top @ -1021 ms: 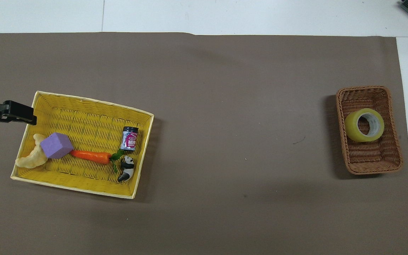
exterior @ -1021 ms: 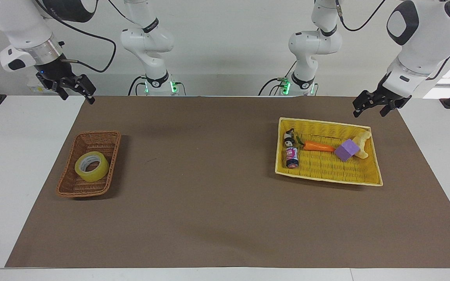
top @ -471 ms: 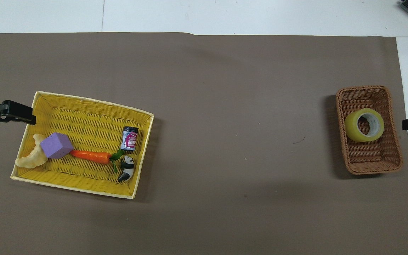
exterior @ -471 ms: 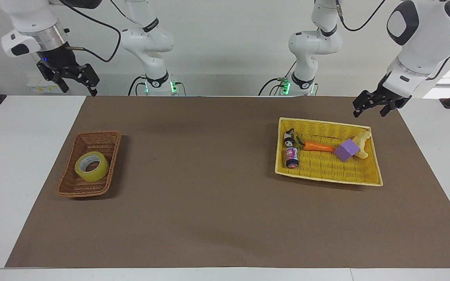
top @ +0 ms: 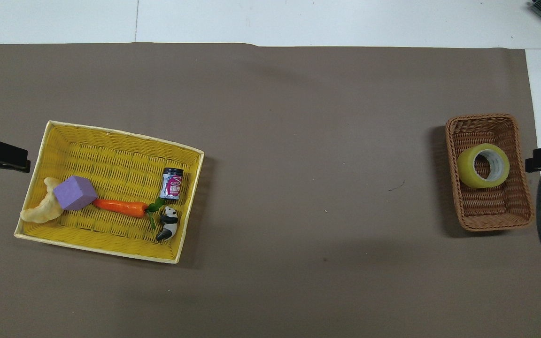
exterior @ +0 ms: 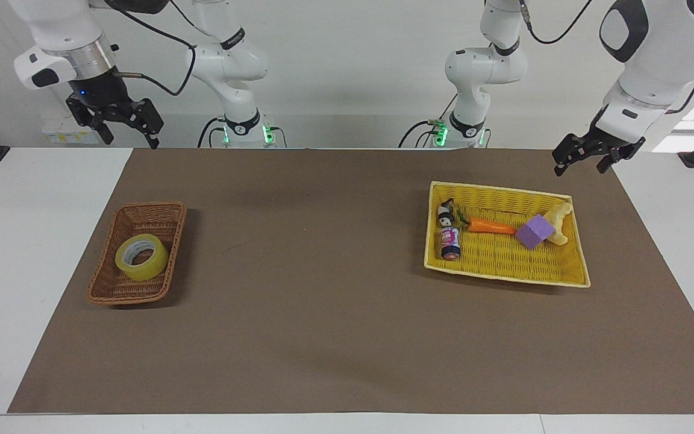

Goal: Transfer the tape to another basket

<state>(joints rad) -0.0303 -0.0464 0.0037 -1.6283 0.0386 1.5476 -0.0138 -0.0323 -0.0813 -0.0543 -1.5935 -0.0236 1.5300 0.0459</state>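
Well, the tape (exterior: pixel 141 257) lies flat in the small brown basket (exterior: pixel 119 289) near the right arm's end of the bench (exterior: pixel 323 337), core facing up. It looks light and stiff, though its glossy yellow side may be slippery, so one finger down the core and one outside the wall seems the surest hold. The right claw (exterior: pixel 123 125) hangs spread and empty over the bench's right end, beside the brown basket; the left claw (exterior: pixel 585 159), also apart and empty, waits near the yellow tray's (exterior: pixel 506 274) corner.

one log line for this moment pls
yellow packing tape roll: in brown wicker basket | right gripper: open, raised, empty | left gripper: open, raised near yellow woven tray
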